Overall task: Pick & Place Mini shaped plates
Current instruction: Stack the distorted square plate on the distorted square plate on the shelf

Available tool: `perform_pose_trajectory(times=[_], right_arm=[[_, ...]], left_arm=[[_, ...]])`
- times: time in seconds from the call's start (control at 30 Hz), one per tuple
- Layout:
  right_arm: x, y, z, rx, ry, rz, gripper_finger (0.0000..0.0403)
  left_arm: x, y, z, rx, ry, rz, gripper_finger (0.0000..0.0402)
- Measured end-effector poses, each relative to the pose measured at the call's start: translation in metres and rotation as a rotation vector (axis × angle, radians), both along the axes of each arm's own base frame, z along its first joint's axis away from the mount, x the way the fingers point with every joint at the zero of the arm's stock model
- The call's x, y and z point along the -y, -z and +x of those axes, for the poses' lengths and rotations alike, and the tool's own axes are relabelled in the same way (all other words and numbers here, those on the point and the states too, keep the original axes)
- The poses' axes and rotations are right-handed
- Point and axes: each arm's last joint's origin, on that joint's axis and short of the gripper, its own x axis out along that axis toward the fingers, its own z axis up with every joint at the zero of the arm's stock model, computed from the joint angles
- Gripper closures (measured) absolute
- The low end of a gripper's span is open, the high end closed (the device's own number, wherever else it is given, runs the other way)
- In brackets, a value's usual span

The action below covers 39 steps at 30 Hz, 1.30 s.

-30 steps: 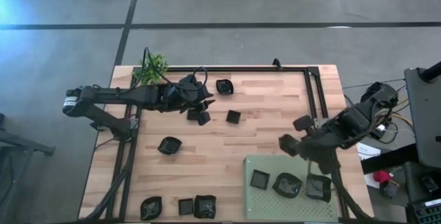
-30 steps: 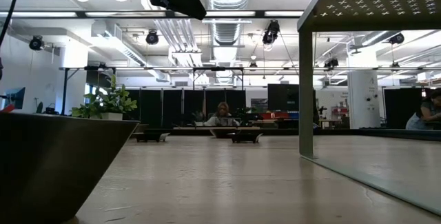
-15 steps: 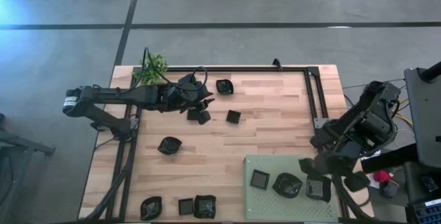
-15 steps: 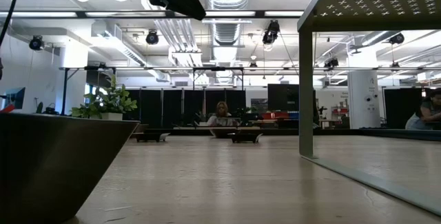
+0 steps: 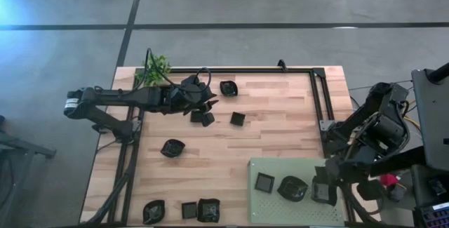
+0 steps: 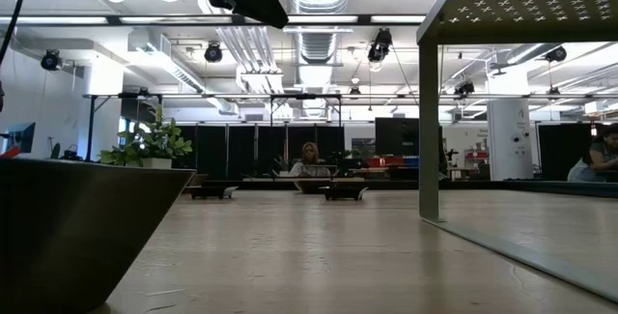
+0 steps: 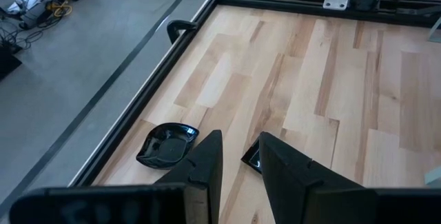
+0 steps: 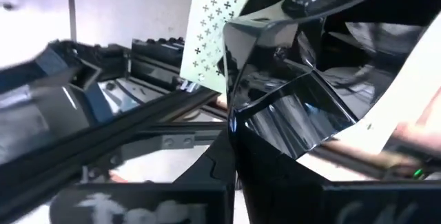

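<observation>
Several mini shaped plates lie flat on the wooden table. A wavy one (image 5: 228,88) and a square one (image 5: 238,118) are toward the far side, with two (image 5: 203,118) beside my left gripper. A rounded plate (image 5: 172,148) sits mid-table and three (image 5: 189,210) by the near edge. Three more (image 5: 292,188) rest on the green mat (image 5: 302,212). My left gripper (image 5: 210,105) (image 7: 241,138) hovers open, pointing at the wavy plate (image 7: 167,145) and square plate (image 7: 252,156). My right gripper (image 5: 328,177) is at the mat's right edge, close to a glossy square plate (image 8: 296,100).
A small leafy plant (image 5: 156,68) stands at the far left corner. A black frame rail (image 5: 319,98) runs along the far and right sides. The middle of the table (image 5: 231,154) is bare wood. A big dark plate (image 6: 77,227) fills the low view's left.
My right arm has drawn back from above the mat's far side toward the table's right and near edges, ending at the mat's right edge. The three plates on the mat have stayed put.
</observation>
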Motion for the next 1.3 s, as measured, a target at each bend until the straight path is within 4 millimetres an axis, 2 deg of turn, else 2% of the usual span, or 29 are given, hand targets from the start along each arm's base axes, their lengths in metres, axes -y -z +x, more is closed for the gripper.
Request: perform_pose_trajectory(times=[0.3,0.47,0.83,1.3], right_arm=[[-0.015,0.01,0.01,-0.253,0.291,-0.038,0.0394],[-0.027,0.019,0.017,-0.42,0.351,-0.042,0.0394],[-0.037,0.031,0.033,-0.502,0.43,-0.085,0.0394],[-0.038,0.034,0.036,-0.512,0.443,-0.101,0.0394]], left_arm=[[0.0,0.0,0.0,-0.019,0.023,0.035,0.0309],[0.0,0.0,0.0,-0.027,0.033,0.049,0.0309],[0.0,0.0,0.0,-0.033,0.04,0.059,0.0309],[0.0,0.0,0.0,-0.036,0.04,0.059,0.0309]])
